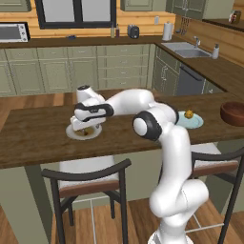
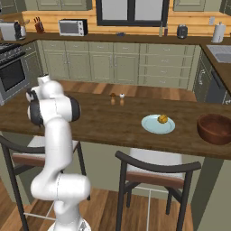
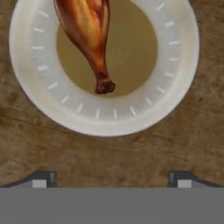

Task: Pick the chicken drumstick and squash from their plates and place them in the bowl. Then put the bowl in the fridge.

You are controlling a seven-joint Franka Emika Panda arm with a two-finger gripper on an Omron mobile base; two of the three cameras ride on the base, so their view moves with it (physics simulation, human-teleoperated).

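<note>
The chicken drumstick [image 3: 87, 35] lies glossy and brown on the whitish plate [image 3: 109, 118], its bone end pointing toward the hand. My gripper [image 3: 111, 180] hovers just above the counter at this plate's near rim, open, fingertips [image 3: 41, 179] wide apart with nothing between them. From the left base view the gripper [image 1: 86, 126] hangs over the whitish plate [image 1: 71, 133]. The yellow-orange squash [image 1: 189, 114] [image 2: 162, 119] rests on the pale blue plate [image 1: 195, 123] [image 2: 151, 126] further right. The dark wooden bowl [image 1: 233, 113] [image 2: 215, 128] stands at the counter's right end. The fridge is out of view.
Two small shakers [image 2: 117, 98] stand on the far side of the wooden counter [image 2: 103, 122]. Dark-framed stools [image 1: 88, 178] [image 2: 155, 173] are tucked under the near edge. Green cabinets and a sink [image 1: 188, 50] line the back and right walls.
</note>
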